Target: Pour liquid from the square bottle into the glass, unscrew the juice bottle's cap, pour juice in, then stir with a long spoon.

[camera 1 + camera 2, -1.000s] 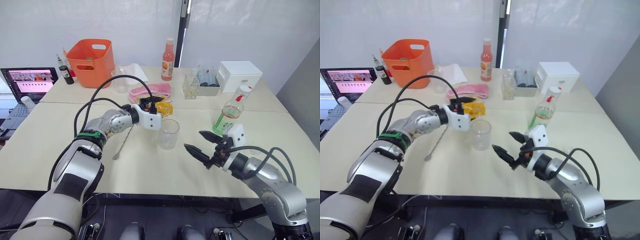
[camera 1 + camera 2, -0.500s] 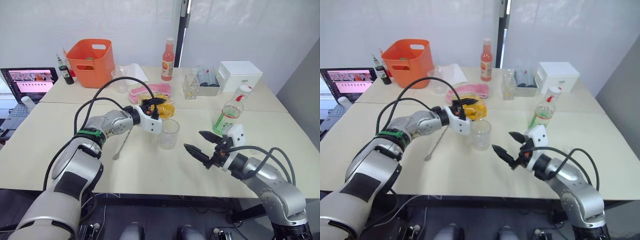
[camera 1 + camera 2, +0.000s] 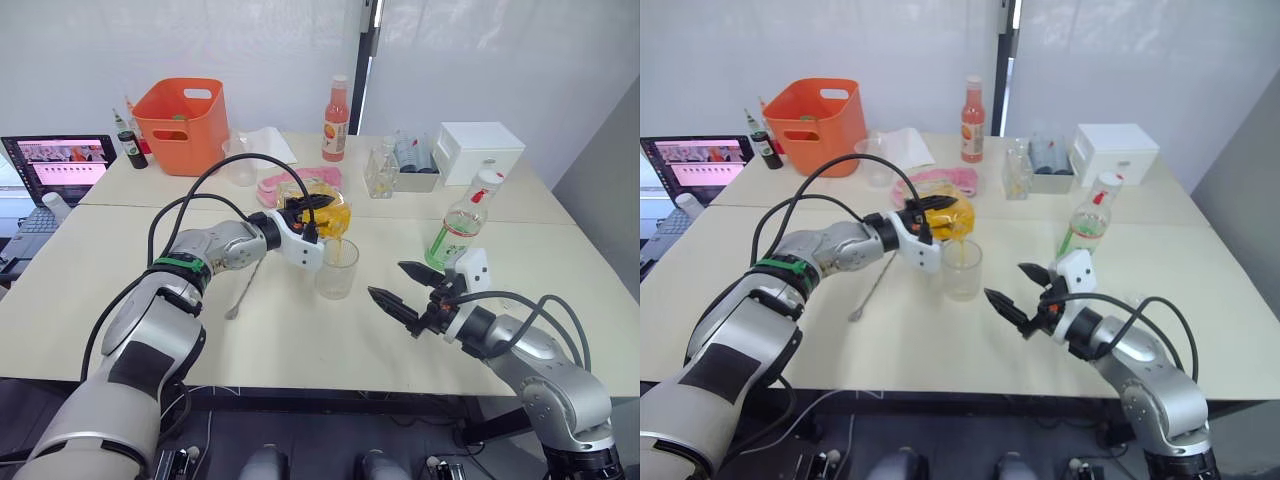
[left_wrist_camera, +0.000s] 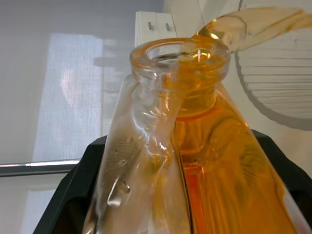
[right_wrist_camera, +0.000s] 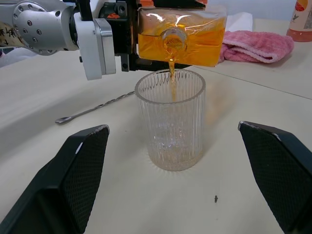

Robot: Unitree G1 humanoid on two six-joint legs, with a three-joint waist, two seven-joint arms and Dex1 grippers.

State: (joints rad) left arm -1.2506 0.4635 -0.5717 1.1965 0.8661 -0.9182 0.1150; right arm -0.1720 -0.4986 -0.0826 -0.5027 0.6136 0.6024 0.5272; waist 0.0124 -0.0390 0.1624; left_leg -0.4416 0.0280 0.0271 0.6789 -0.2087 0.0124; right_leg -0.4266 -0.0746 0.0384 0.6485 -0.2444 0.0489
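Since the earlier frames the left gripper (image 3: 312, 212) has tipped the square bottle (image 3: 322, 208) further over, so its neck now hangs above the glass (image 3: 338, 267) and a thin stream of liquid (image 5: 172, 78) runs from the mouth into it. The right gripper (image 3: 398, 284) has not shifted.

Step in hand: the first pour. The left gripper is clamped on the square bottle at centre frame, just above and left of the glass; the bottle lies near horizontal. The glass stands upright at mid-table and holds only a thin layer at its base, so the pour is judged barely begun.

The right gripper hovers low over the table, lower right of the glass, fingers spread wide and empty. The juice bottle (image 3: 460, 228) stands upright at centre right, cap (image 3: 489, 180) on. The long spoon (image 3: 246, 280) lies flat on the table left of the glass.

Next move calls for holding the tilt steady over the rim, then righting the bottle and setting it down clear of the glass before the juice bottle is taken up.
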